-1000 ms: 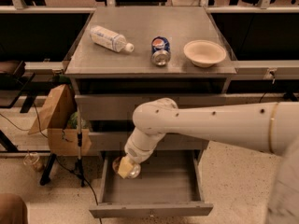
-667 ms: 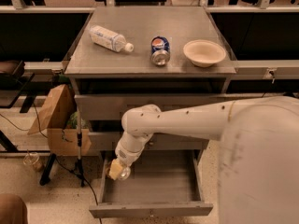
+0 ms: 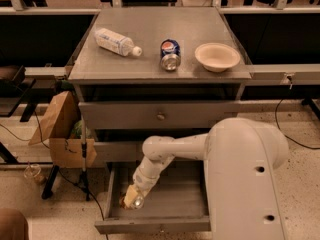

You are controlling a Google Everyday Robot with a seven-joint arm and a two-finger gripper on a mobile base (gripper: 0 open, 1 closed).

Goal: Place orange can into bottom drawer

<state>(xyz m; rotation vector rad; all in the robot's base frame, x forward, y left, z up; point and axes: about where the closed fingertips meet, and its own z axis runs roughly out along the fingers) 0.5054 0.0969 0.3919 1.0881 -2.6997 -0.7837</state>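
Warm, dim light from overhead falls on the flat grey metal cabinet top (image 3: 165, 29), leaving a soft sheen near its middle. The wide, shallow grey bottom drawer (image 3: 175, 196) sits in shadow. The pale gripper (image 3: 132, 198), at its left front corner, looks perhaps yellow-tinted.
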